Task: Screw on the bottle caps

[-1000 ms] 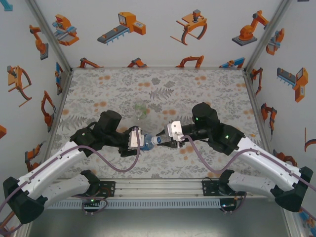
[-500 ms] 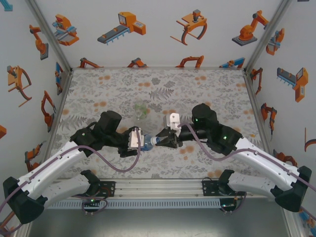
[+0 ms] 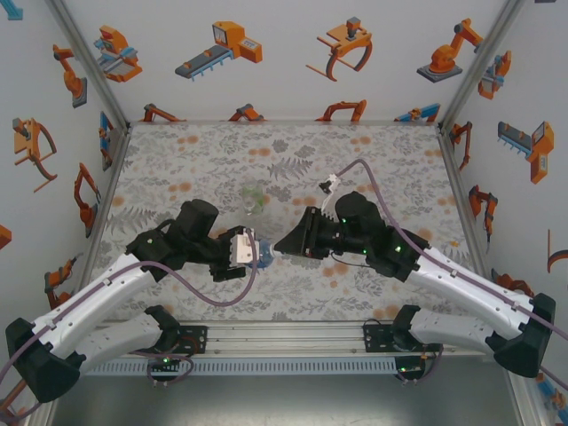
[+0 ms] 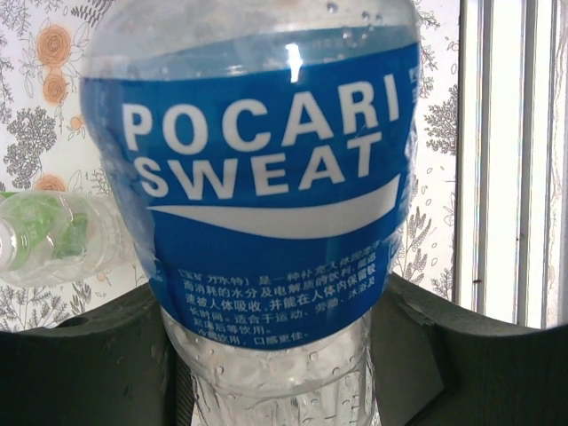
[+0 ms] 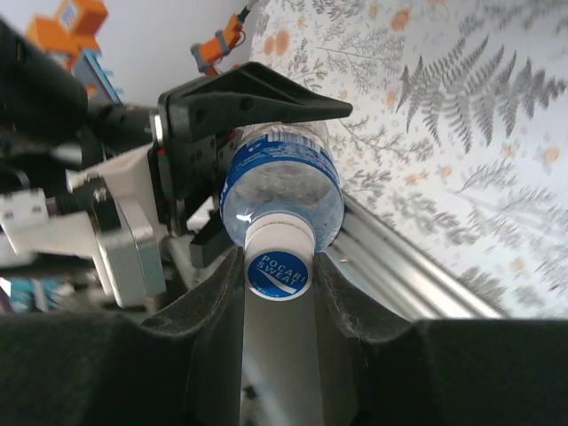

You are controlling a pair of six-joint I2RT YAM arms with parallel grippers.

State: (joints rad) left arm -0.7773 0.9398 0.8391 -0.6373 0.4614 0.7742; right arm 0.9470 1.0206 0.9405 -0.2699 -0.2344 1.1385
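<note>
- My two arms reach in from the near edge and meet nose to nose over the near-centre of the table [image 3: 382, 160]. The left arm points right and the right arm points left, with its cable looped above the wrist.
- The left gripper [image 3: 249, 249] is clamped across the body of the blue-label bottle [image 3: 264, 256]. It holds the bottle sideways, with the neck aimed at the right gripper [image 3: 282, 246].
- In the left wrist view, the dark matte fingers [image 4: 80, 373] hug the bottle's lower half on both sides.
- In the right wrist view, the black fingers [image 5: 209, 302] are drawn in narrow and press either side of the cap [image 5: 278, 259].
- The cap sits on the bottle's neck. It has a white ribbed-looking collar and a round blue top printed with white lettering. I cannot tell how far it is threaded on.
- The bottle is clear, thin-walled plastic beaded with droplets inside. Its glossy blue wrap reads "POCARI SWEAT" in white, above fine print.
- A green-tinted bottle [image 3: 253, 199] rests on the table beyond the grippers, apart from both.
- The table cover is pale, printed with grey ferns and orange blooms.
</note>
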